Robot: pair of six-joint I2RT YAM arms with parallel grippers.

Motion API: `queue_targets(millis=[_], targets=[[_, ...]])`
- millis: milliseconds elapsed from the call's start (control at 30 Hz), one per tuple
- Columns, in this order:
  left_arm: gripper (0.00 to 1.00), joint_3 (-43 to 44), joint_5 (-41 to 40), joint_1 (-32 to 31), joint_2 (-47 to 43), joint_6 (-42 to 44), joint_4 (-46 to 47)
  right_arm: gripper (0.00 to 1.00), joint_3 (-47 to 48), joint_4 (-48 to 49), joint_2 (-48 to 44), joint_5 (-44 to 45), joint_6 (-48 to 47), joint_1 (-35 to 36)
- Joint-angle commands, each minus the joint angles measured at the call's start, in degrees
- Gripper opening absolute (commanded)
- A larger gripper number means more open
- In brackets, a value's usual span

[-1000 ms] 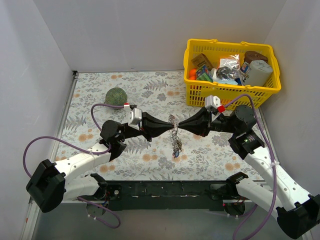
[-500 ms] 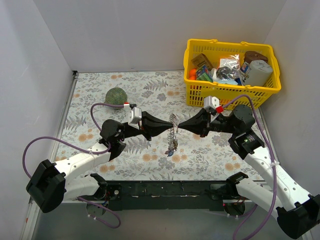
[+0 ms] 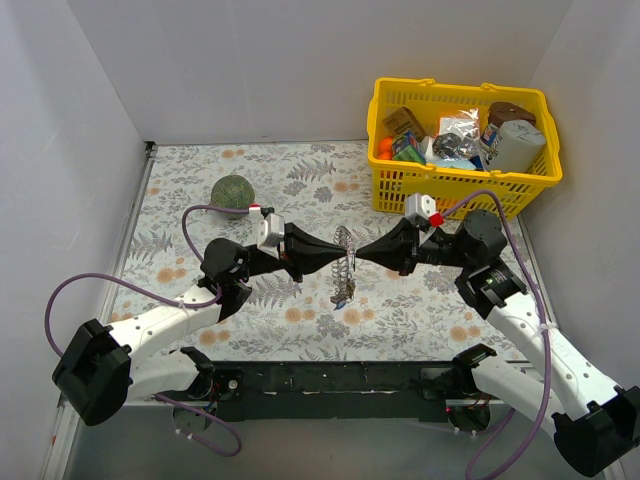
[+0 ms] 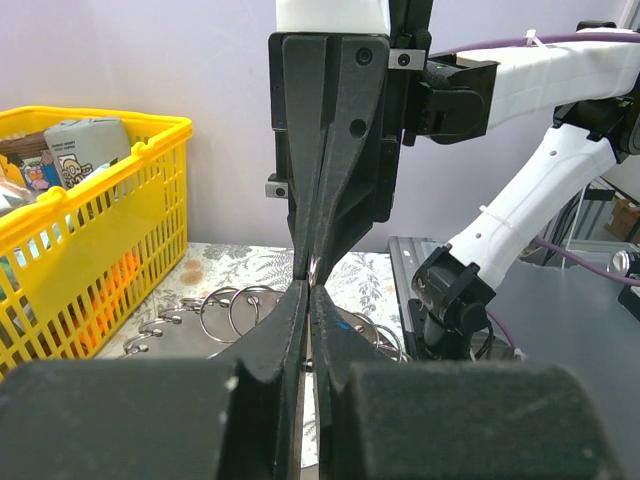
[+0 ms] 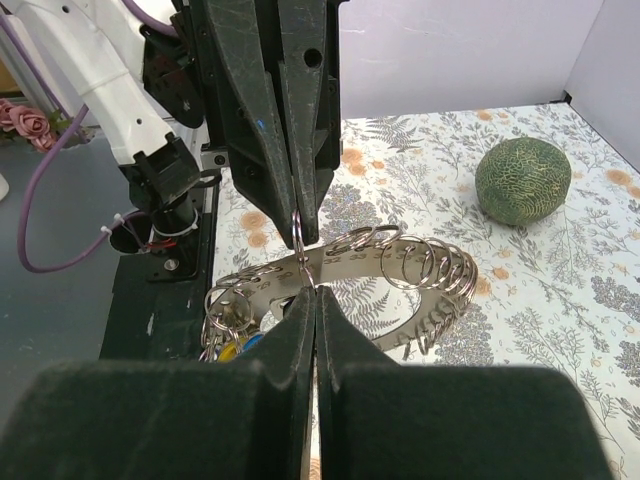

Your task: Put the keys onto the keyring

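Observation:
The keyring (image 3: 345, 248), a wide grey band strung with many small split rings, hangs in the air between my two grippers. My left gripper (image 3: 331, 254) and right gripper (image 3: 358, 254) meet tip to tip. Both are shut on one small split ring (image 5: 298, 226) attached to the band (image 5: 430, 322). The keys (image 3: 343, 293) dangle in a bunch below the band. Their yellow and blue heads show in the right wrist view (image 5: 229, 351). In the left wrist view my fingertips (image 4: 310, 285) press against the right gripper's tips, with the band (image 4: 184, 339) behind them.
A green ball (image 3: 232, 192) lies on the floral mat at the back left. A yellow basket (image 3: 460, 182) full of packets stands at the back right, close behind the right arm. White walls close in the sides.
The keyring and its hanging keys have swung slightly left. Both grippers stay pinched together in the same place.

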Motion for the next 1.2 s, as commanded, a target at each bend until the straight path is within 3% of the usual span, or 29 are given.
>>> queue_targets(millis=[0, 400, 467, 500, 600, 700, 1167], targets=[[0.00, 2.50, 0.03, 0.38, -1.65, -1.03, 4.32, 0.01, -1.14, 0.63, -0.15, 0.22, -0.98, -0.32], [0.00, 2.76, 0.47, 0.38, -1.03, -1.30, 4.24, 0.02, -1.24, -1.29, 0.12, 1.44, -2.37, -0.23], [0.00, 2.85, 0.38, 0.38, -1.21, -0.59, 3.01, 0.15, -1.14, -1.82, -1.02, 2.67, -2.99, -0.23], [0.00, 2.67, 0.29, 0.38, -1.47, -0.51, 2.66, 0.28, -0.97, -2.70, -2.42, 4.60, -3.78, -0.14], [0.00, 2.41, 0.12, 0.47, -1.91, 0.02, 1.78, 0.47, -0.53, -3.06, -4.88, 6.45, -4.14, -0.23], [0.00, 2.15, -0.06, 0.38, -2.35, 0.46, 1.08, 0.52, 0.17, -2.80, -5.68, 5.68, -4.05, -0.32], [0.00, 1.97, 0.12, 0.38, -2.35, 0.55, 0.81, 0.53, -1.67, 10.64, -3.32, -2.67, 5.52, -0.23]])
